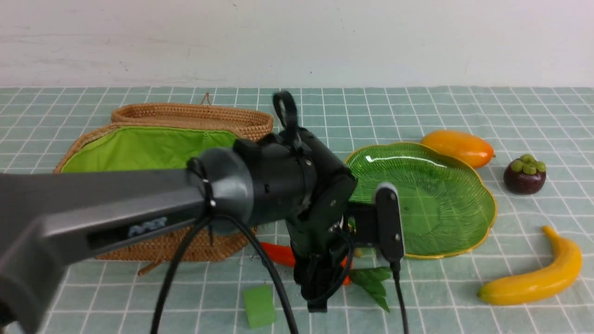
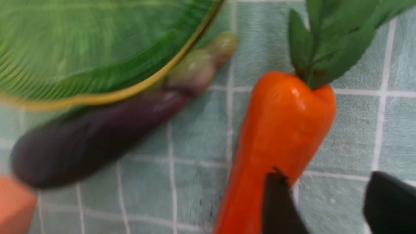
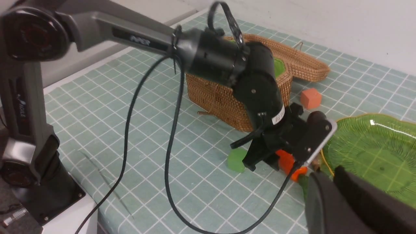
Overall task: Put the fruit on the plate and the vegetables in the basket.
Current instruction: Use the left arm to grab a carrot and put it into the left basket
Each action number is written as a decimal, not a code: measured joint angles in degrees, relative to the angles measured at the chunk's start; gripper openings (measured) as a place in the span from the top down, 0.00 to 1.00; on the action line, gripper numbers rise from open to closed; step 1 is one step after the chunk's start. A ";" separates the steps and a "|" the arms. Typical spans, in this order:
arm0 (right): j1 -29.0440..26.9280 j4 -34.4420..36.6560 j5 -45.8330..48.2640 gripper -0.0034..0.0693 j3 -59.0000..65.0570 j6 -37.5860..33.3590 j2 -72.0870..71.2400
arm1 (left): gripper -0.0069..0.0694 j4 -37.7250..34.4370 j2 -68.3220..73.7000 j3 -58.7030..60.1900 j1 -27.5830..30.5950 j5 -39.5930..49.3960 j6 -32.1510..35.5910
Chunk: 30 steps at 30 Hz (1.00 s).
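My left pincer [image 2: 326, 182] hangs low over the cloth just off the plate's [image 1: 431, 195] near-left rim, jaws apart, nothing clamped btwn them. One fingertip [image 2: 279, 201] sits over the carrot [image 2: 279, 130] edge, the other off to the side above bare cloth; can't tell if the first one touches. The carrot lies flat near the plate's near-left rim, green leaves pointing away from the basket [image 1: 139, 148].

Eggplant [image 2: 91, 143] lies right against the plate's rim, part of its side tucked under the rim, stem end poking out past it; blurry in left wrist view.

The basket is left of the plate, lid open behind it, green lining showing.

All 3 fruit are on the cloth, off the plate:
- mango [image 1: 459, 147] at the plate's far-right rim, touching or nearly
- mangosteen [image 1: 524, 174] right of the plate, apart from it, cap up
- banana [image 1: 538, 276] off the plate's near-right rim

Green cube [image 1: 259, 306] sits near-left of the plate, past the carrot. Orange cube [image 3: 310, 98] is far-left of the plate, beside the basket wall.

My right pincer [image 3: 330, 174] is up high, well back from the plate's near side, jaws together, holding nothing
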 joint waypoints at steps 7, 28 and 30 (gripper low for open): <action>0.00 -0.17 0.00 0.88 0.00 0.47 0.00 | 0.29 1.60 5.42 -0.29 0.50 -6.86 2.81; 0.00 -0.67 -0.35 0.88 0.00 0.54 0.00 | 0.44 12.03 -19.55 -0.28 4.18 4.11 -2.34; 0.00 -0.90 -0.49 0.88 0.00 0.54 0.00 | 0.44 12.22 -20.88 -0.28 7.36 4.94 -2.34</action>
